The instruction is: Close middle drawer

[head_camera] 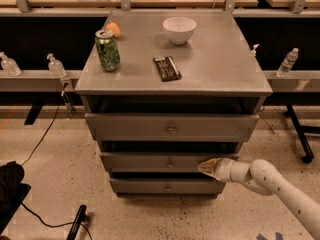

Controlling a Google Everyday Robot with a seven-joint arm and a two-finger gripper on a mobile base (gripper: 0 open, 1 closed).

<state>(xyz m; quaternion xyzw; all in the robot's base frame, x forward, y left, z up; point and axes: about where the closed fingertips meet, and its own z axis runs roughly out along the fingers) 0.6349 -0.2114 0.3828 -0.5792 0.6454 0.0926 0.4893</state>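
The grey metal cabinet (172, 74) has three drawers. The middle drawer (150, 162) has a wide low flat front and a small round centre knob (170, 163); it stands slightly out from the cabinet. My gripper (204, 167) comes in from the lower right on a white arm (270, 181). Its tip touches the right part of the middle drawer's front, right of the knob. The top drawer (171, 128) with its bigger knob sticks out further above. The lowest drawer front (165, 186) sits below.
On the cabinet top stand a green can (107, 50), an orange (113, 30), a white bowl (179, 29) and a dark snack bar (167, 68). Plastic bottles (289, 62) line the ledges on both sides. A black cable (45, 134) runs over the floor at the left.
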